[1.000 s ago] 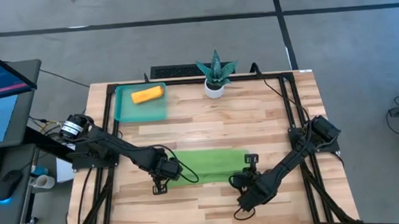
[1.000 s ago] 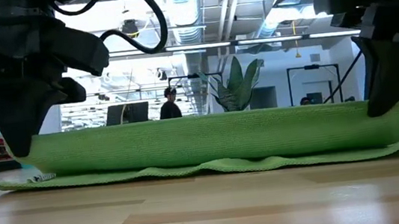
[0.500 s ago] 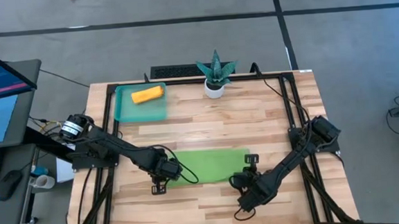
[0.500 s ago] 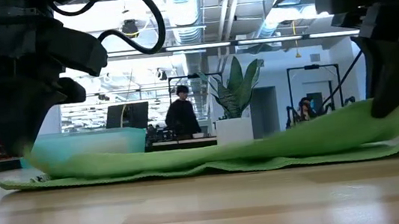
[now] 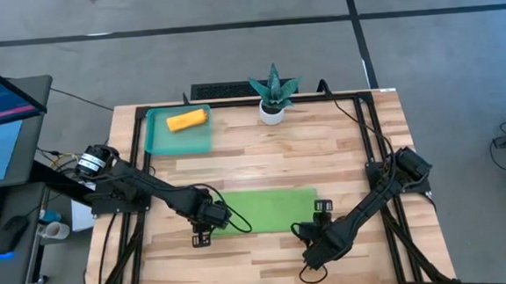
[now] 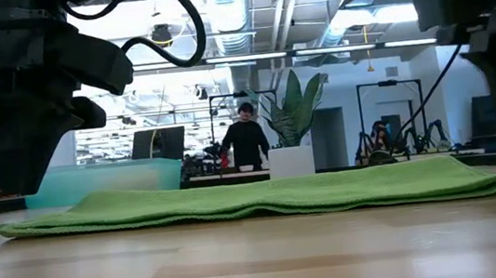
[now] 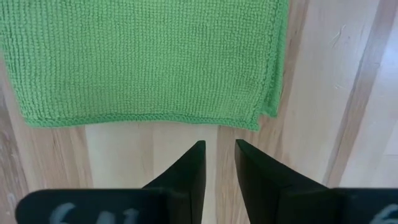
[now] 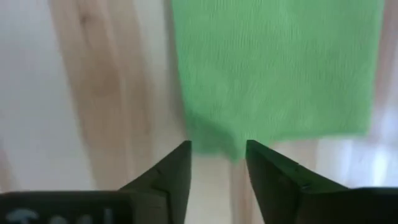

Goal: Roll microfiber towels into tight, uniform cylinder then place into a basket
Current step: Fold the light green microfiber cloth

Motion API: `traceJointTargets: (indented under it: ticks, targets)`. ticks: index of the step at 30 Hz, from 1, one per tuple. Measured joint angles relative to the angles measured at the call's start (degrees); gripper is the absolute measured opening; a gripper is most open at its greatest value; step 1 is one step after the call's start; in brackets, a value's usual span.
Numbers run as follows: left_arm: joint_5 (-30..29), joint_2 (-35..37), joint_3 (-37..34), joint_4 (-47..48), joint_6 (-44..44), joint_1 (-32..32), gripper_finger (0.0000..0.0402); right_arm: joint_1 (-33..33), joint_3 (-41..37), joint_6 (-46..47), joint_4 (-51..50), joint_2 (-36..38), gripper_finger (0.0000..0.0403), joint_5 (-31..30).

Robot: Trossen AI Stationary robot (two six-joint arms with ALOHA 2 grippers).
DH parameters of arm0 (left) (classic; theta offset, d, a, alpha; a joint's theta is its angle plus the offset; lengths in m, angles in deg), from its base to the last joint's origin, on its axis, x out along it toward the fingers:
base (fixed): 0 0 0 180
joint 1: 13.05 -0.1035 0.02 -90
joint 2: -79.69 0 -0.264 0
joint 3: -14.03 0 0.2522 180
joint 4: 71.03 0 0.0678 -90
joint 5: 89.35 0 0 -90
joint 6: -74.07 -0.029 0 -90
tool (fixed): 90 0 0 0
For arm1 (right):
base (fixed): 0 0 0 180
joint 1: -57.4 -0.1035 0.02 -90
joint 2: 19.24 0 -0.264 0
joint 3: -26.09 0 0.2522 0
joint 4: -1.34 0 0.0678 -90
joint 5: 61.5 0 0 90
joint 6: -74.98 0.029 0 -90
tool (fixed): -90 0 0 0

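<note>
Green towel: lime green towel [image 5: 268, 208] lies flat on the table [image 5: 342, 154], in the lower centre of the high view, as a wide strip; in the low view [image 6: 264, 196] it is a low, slightly rippled layer across the frame.
Left jaws: left gripper [image 5: 201, 239] sits at the towel's lower left corner in the high view; in the left wrist view [image 7: 216, 163] the jaws stand a narrow gap apart with bare wood between them, and they hold nothing.
Towel against left jaws: hemmed edge of the cloth [image 7: 149, 59] lies just beyond the tips, near but not touching, with the towel's corner a little to the right of the gap.
Right jaws: right gripper [image 5: 320, 210] is at the towel's lower right corner in the high view; in the right wrist view [image 8: 217, 163] the jaws are clearly parted and hold nothing.
Towel against right jaws: blurred edge of the cloth [image 8: 273, 68] reaches down about to the gap between the tips; whether it touches them I cannot tell.
Orange towel: rolled orange towel [image 5: 187, 120] lies in the basket [image 5: 158, 144], upper left of the high view.
Basket: teal tray at the table's upper left corner; in the low view [image 6: 103, 181] it shows behind the green towel, left of centre.
Plant: small white pot with a green spiky plant [image 5: 273, 95] at the top centre of the table.
Background: person [image 6: 247, 139] stands far behind the table in the low view.
</note>
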Motion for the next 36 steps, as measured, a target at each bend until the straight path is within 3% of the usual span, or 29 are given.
traceJointTargets:
  ticks: [5,10,14,19,23,29,36]
  targets:
    - [-2.12,0.00,0.00,-1.13,-0.07,0.00,0.0078,-0.62,1.64,6.37,-4.39,0.02,0.0198,1.28]
    - [-3.98,0.00,0.00,-0.96,-1.19,-0.02,0.0077,-1.44,1.82,8.93,-8.41,0.62,0.0198,1.04]
    - [-4.02,0.00,0.00,-1.00,-6.32,-0.06,0.0077,-0.51,1.79,11.83,-12.05,4.05,0.0185,-4.83]
    - [-5.14,0.00,0.00,-2.67,-8.44,-1.26,0.0077,1.87,1.80,9.06,-9.99,10.99,0.0159,-10.22]
    - [-5.74,0.00,0.53,-5.42,-9.90,-1.78,0.0077,4.26,-2.22,4.85,-1.23,17.20,0.0135,-11.37]
    - [-11.22,0.00,0.70,-12.95,-12.73,-2.63,0.0077,7.88,-14.49,0.45,16.15,25.51,0.0106,-9.98]
    - [-15.10,0.00,0.69,-17.04,-11.78,-3.09,0.0077,9.23,-25.07,0.41,34.81,28.64,0.0098,-6.36]
